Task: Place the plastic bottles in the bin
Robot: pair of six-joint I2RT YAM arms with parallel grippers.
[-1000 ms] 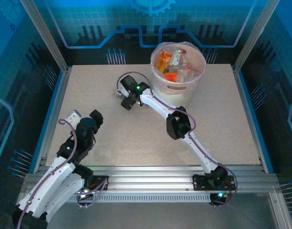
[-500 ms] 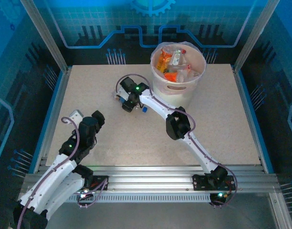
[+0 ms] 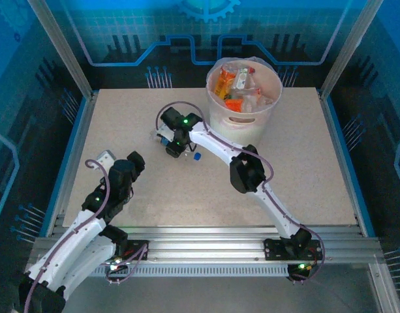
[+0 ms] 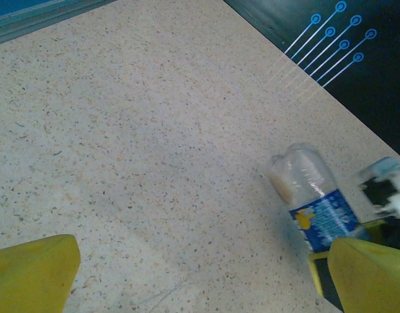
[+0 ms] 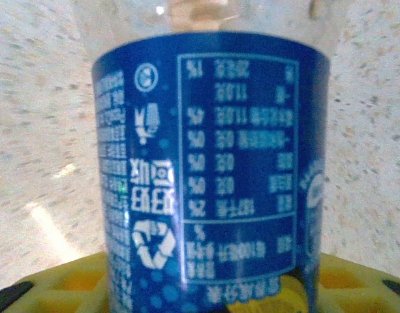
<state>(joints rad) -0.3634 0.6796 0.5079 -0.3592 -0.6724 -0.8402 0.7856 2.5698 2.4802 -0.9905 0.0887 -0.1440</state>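
There is one bin (image 3: 242, 124), at the far side of the table (image 3: 121, 117), right of centre. It holds a heap of bottles (image 3: 242, 88). At least two are orange and at least two are clear, one of them with a red cap (image 3: 251, 70). They overlap, so the full number cannot be told. One bottle with a blue label (image 4: 320, 218) lies on the table, left of the bin. The small blue piece (image 3: 197, 156) at its near right end is its cap. There are two arms, the left arm (image 3: 82, 222) and the right arm (image 3: 252, 176).
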